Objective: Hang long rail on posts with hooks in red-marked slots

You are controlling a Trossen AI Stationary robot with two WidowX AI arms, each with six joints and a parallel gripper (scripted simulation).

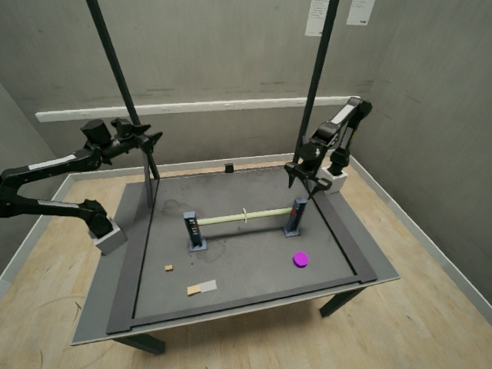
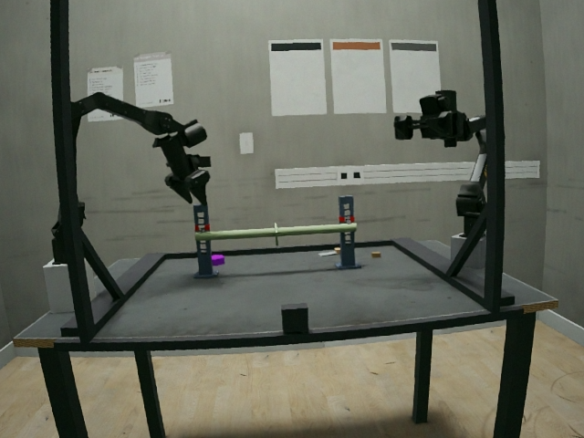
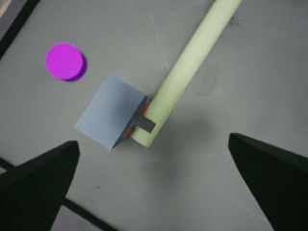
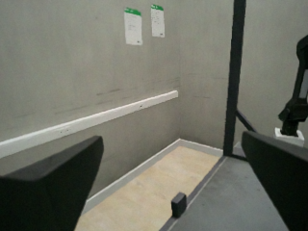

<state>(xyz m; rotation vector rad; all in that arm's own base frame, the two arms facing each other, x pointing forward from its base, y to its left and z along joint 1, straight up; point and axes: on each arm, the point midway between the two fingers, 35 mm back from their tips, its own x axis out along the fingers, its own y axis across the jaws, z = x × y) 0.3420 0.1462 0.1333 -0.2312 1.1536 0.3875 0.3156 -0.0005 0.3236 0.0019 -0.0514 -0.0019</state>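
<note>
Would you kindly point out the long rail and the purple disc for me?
Long rail (image 1: 264, 214) (image 2: 311, 230) (image 3: 185, 69): top, exterior, left wrist; on its bar.
Purple disc (image 1: 300, 259) (image 3: 64, 61): top, left wrist; on its upper face.
</note>
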